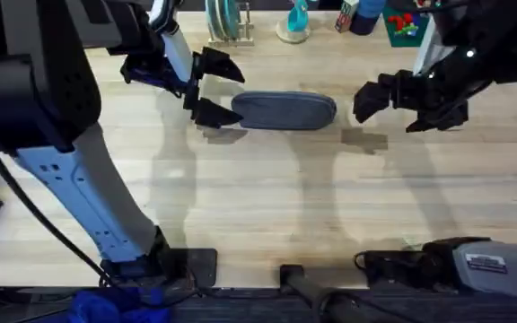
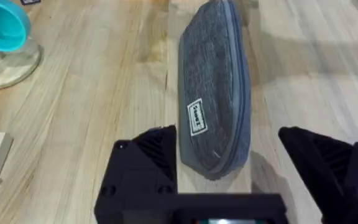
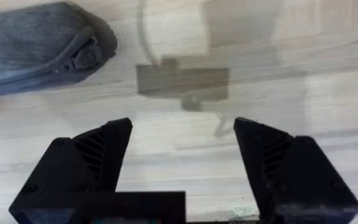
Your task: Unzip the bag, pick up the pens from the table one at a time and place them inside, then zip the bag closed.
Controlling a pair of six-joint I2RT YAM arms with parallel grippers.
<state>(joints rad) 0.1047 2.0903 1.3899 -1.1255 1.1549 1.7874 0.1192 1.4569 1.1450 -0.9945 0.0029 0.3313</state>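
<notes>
- Jaws of the left gripper (image 1: 206, 87) gape wide around the pencil pouch's (image 1: 284, 110) left end, holding nothing.
- Right gripper (image 1: 391, 105) jaws spread wide, empty, near the pouch's right end.
- Pouch lies zipped on the worktop (image 1: 267, 197).

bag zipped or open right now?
Shut. The zipper runs closed along the bag, with the pull at its end. Both grippers are open, apart from it.

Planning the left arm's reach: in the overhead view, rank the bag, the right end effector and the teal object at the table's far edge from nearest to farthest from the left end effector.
1. Bag, just beside the left end effector.
2. Teal object, far edge.
3. Right end effector, beyond the bag's other end.
</notes>
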